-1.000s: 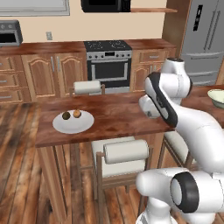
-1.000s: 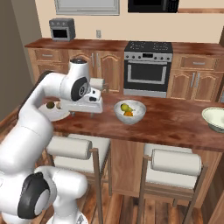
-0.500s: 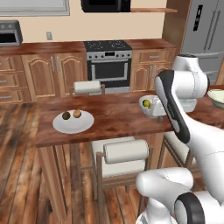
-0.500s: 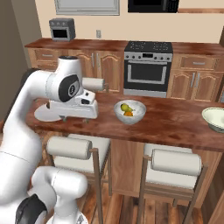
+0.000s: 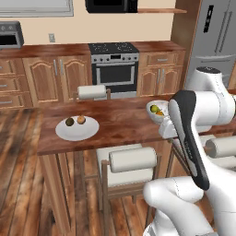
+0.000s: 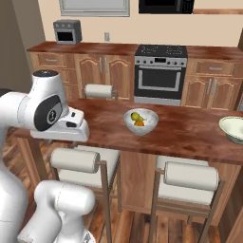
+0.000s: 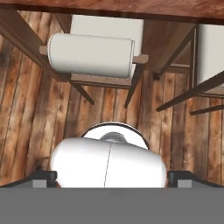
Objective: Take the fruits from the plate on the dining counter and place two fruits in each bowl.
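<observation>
The pale plate lies on the left part of the dining counter and holds a dark olive-brown fruit and a tan-orange fruit. One bowl sits mid-counter and holds the pear and the orange. A second bowl stands at the right end. My hand hangs at the counter's near edge, left of the filled bowl. In the hand view my gripper points down at the floor, open, with its fingertips far apart and nothing between them.
Padded stools stand under the counter's near side; one stool lies below the hand. Another stool is at the far side. Cabinets and an oven line the back wall, with a fridge at the right.
My arm has swung so that the hand has come down and toward the counter's near edge, on the plate's side of the filled bowl. The fruits and bowls have not moved.
</observation>
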